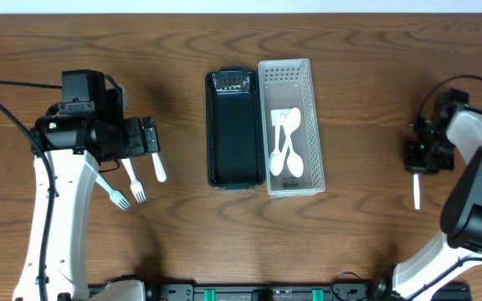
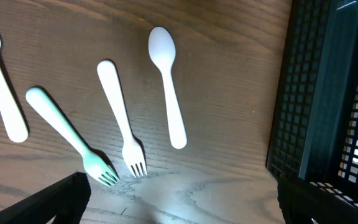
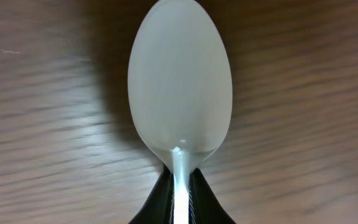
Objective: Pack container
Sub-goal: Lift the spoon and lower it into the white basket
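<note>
A black mesh container (image 1: pixel 234 130) and a white mesh container (image 1: pixel 306 125) stand side by side mid-table; white spoons (image 1: pixel 284 150) lie in the white one. My left gripper (image 1: pixel 149 138) is open and empty above loose cutlery. The left wrist view shows its fingers wide apart (image 2: pixel 182 205), with a white spoon (image 2: pixel 168 87), a white fork (image 2: pixel 122 115), a mint fork (image 2: pixel 67 134) and another white fork (image 2: pixel 2 87) on the table, and the black container (image 2: pixel 328 93) at the right. My right gripper (image 1: pixel 419 159) is shut (image 3: pixel 180 199) on a white spoon (image 3: pixel 180 81); its handle (image 1: pixel 416 192) sticks out toward the front.
The wooden table (image 1: pixel 366 234) carries the loose cutlery (image 1: pixel 134 182) at the left, between my left arm and the black container. My right arm is near the table's right edge. A black cable (image 1: pixel 7 109) loops behind the left arm.
</note>
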You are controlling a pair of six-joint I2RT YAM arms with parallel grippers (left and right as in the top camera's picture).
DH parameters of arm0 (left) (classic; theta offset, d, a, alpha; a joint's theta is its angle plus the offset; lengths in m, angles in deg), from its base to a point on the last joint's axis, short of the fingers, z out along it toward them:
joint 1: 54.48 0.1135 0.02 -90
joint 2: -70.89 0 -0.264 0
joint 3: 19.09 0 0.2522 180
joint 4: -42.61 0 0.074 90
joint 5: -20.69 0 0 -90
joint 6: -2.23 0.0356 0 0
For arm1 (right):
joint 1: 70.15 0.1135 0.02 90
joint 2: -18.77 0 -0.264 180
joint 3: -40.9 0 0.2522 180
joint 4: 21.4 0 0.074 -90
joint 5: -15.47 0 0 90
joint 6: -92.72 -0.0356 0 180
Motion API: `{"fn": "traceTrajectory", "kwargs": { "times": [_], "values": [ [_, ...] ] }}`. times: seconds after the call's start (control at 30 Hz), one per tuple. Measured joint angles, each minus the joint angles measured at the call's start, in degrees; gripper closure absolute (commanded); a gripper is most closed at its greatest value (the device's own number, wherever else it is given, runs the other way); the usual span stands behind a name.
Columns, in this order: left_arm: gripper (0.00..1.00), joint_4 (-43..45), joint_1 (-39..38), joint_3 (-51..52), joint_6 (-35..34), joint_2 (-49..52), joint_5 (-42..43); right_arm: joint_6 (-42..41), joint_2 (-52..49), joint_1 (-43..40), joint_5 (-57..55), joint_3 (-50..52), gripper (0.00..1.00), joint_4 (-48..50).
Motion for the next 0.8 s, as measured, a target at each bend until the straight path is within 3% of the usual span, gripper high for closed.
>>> {"fn": "traceTrajectory", "kwargs": {
  "times": [0.17,0.43,0.6,0.8],
  "values": [
    [0.02,0.0,0.0,0.0,0.0,0.0,0.0,-4.8,0.3,7.5,-0.2,-13.8,0.99,-8.5],
    [0.02,0.1,0.0,0.0,0.0,0.0,0.0,-19.7,7.7,24.5,-0.3,-37.5,0.99,-10.8],
    [0.02,0.1,0.0,0.0,0.0,0.0,0.0,-33.2,9.4,33.8,0.3,-40.2,0.99,-10.9],
    [0.02,0.1,0.0,0.0,0.0,0.0,0.0,-44.1,4.5,40.8,0.3,-40.2,0.99,-13.5]
  ]
}}
